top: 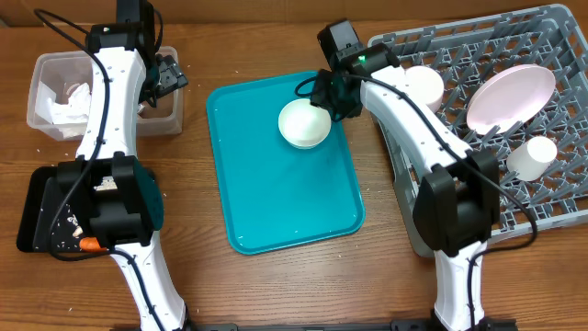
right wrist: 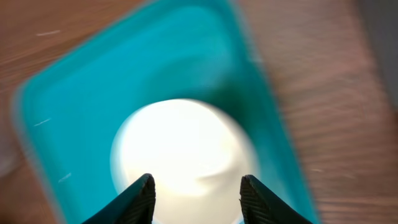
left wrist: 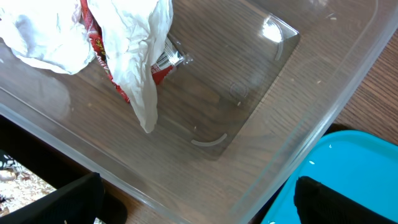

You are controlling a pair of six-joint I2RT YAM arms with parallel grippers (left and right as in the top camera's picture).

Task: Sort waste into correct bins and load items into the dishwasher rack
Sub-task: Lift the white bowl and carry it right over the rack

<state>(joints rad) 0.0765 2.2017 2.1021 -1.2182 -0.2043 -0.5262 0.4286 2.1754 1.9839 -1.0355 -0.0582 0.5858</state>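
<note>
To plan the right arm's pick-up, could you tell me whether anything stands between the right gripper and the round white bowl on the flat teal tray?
Nothing visible does. The right gripper hangs open over the round white bowl, which sits alone on the flat teal plastic tray.

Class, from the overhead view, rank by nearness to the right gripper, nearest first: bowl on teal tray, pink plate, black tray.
1. White bowl, on the teal tray, beside the right gripper.
2. Pink plate, in the grey rack.
3. Black tray, partly under the left arm.
</note>
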